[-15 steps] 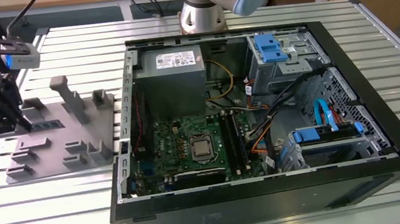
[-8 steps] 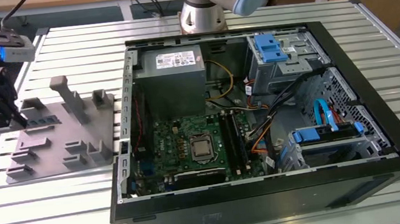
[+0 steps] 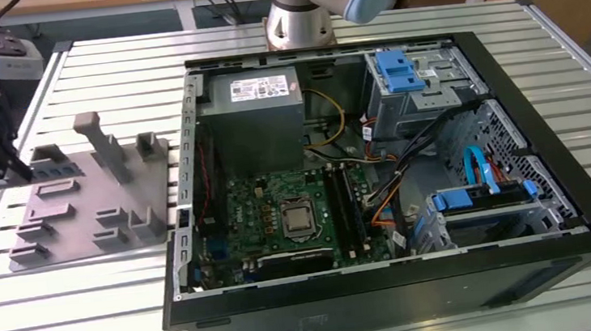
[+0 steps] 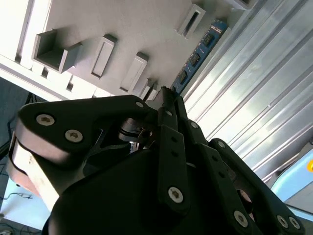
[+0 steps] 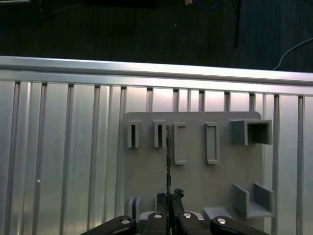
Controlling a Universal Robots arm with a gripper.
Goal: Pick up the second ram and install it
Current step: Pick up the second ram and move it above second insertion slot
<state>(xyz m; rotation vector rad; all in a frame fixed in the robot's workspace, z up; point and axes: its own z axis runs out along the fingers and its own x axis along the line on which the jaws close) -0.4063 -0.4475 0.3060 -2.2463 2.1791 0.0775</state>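
- The gripper [image 5: 169, 198] is seen with its fingers pressed together on the middle part of the second ram [image 4: 198, 51], which appears edge-on in the first wrist view.
- The ram is held over the grey fixture tray [image 5: 195, 186], beside its narrow slots [image 5: 132, 135]; whether it is fully clear of them cannot be told.
- The open computer case [image 3: 558, 189] lies well apart on the slatted table [image 3: 93, 315], toward the exterior view's right.
- Held near its middle, the thin board is judged prone to tilting, so it should be kept straight and untwisted.
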